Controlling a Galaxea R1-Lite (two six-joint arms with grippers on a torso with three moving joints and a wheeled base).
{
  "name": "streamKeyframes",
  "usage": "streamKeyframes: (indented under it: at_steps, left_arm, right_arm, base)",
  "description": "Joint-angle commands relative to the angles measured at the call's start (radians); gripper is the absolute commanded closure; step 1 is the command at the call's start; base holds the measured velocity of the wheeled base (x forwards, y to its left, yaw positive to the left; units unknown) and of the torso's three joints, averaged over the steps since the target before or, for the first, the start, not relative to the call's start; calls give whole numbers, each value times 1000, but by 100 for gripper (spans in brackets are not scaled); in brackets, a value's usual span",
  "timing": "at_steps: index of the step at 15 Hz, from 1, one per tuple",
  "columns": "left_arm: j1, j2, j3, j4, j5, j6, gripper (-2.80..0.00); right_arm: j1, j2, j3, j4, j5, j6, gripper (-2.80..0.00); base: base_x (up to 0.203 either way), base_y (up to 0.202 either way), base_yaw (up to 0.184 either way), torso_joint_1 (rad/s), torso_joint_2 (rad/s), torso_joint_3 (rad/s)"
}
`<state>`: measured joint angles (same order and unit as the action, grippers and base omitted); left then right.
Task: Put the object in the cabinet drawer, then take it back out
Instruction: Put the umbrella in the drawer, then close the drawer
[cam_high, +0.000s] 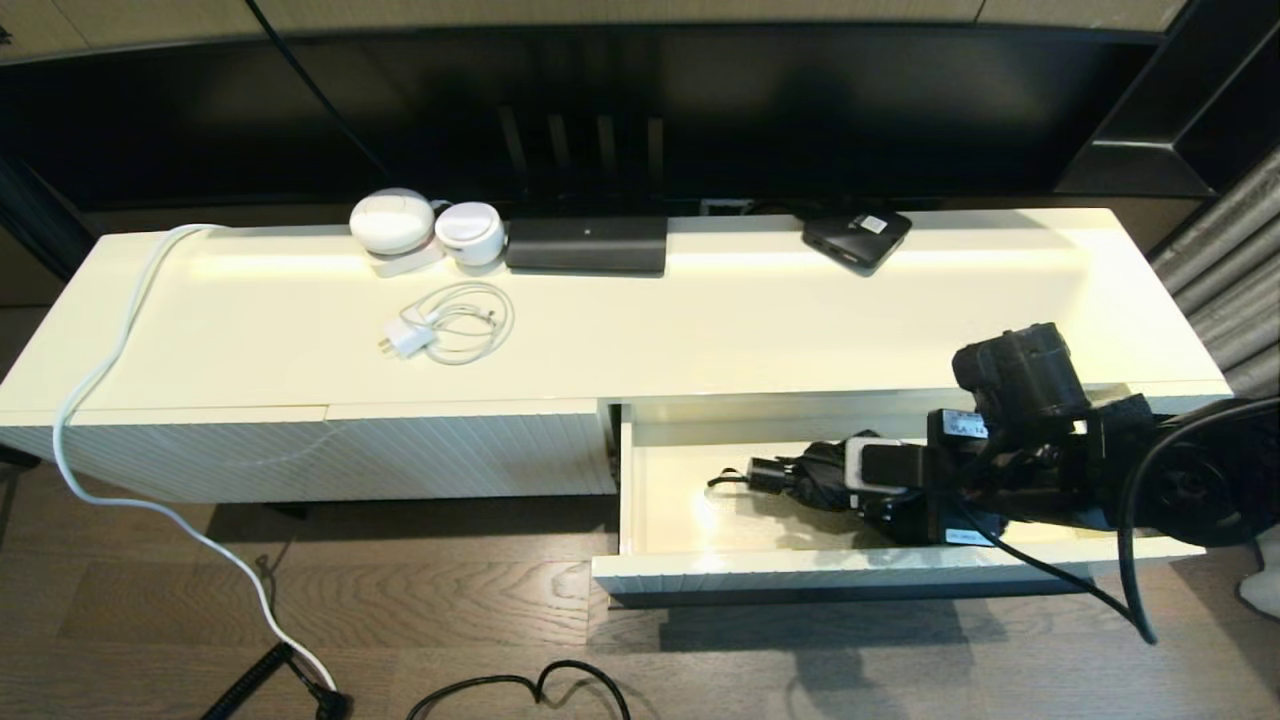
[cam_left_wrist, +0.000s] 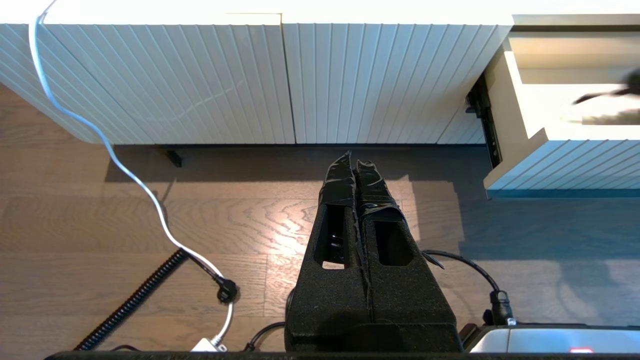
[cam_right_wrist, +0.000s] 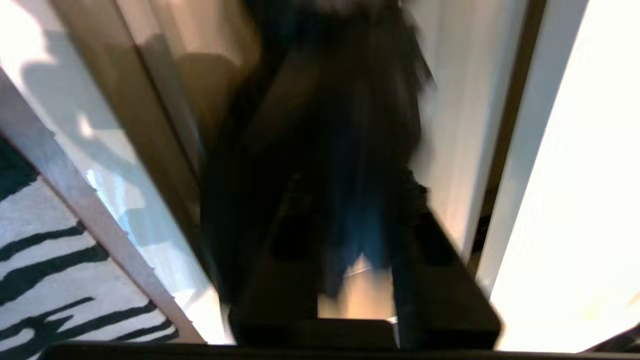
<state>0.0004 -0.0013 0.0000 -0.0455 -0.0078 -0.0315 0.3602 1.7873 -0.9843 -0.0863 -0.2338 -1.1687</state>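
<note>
- The umbrella (cam_high: 815, 475) lies on the floor of the open drawer (cam_high: 680, 575), its long axis running along the drawer's width; the handle and wrist loop point toward the robot's left, and the bunched fabric end is toward the right.
- The right pincer (cam_high: 850, 480) is down in the drawer at the fabric end, reaching in from the right along that same axis. The blurred right wrist view shows dark fabric between the fingers, which stand somewhat apart. I cannot tell whether they are clamped on the umbrella or free of it.
- The right arm is plainly the nearer one. The left pincer (cam_left_wrist: 356, 167) hangs parked over the wood floor in front of the closed ribbed panel (cam_left_wrist: 200, 80), well apart from the drawer, with its fingers together.
- The umbrella sits between the drawer's front and rear walls, touching neither as far as I can see. Bare drawer floor lies to its left.
- My judgement is that straight up is the free way out; the counter (cam_high: 700, 320) edge overhangs only the rear.
</note>
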Motion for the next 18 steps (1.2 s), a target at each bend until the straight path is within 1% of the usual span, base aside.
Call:
streamKeyframes:
  at_steps: [1, 2, 6, 9, 11, 13, 15, 16, 18]
  left_arm:
    - [0, 1, 0, 0, 0, -1, 0]
    - [0, 1, 0, 0, 0, -1, 0]
    - [0, 1, 0, 1, 0, -1, 0]
    - [1, 1, 0, 0, 0, -1, 0]
    - [0, 1, 0, 0, 0, -1, 0]
    - [1, 1, 0, 1, 0, -1, 0]
    - [1, 1, 0, 0, 0, -1, 0]
    - [1, 1, 0, 1, 0, -1, 0]
    - [0, 1, 0, 0, 0, -1, 0]
  right_arm:
    - [0, 15, -14, 0, -1, -15, -280]
    - [-3, 14, -23, -3, 2, -35, -280]
    - [-3, -38, -17, 3, 1, -31, -280]
    - [-4, -164, -21, 22, 3, -27, -280]
    - [-3, -269, -13, 64, 4, -27, -280]
    - [6, -373, 23, 136, 4, -25, -280]
    - [19, -411, 58, 178, 5, -24, -280]
    - [40, -442, 85, 183, 5, -20, 0]
    - [110, -559, 159, 224, 4, 9, 0]
  base:
    - [0, 0, 0, 0, 0, 0]
    - [0, 0, 0, 0, 0, 0]
    - [0, 0, 0, 0, 0, 0]
    - [0, 0, 0, 0, 0, 0]
    - [0, 0, 0, 0, 0, 0]
    - [0, 0, 0, 0, 0, 0]
    - [0, 0, 0, 0, 0, 0]
    - [0, 0, 0, 0, 0, 0]
    - [0, 0, 0, 0, 0, 0]
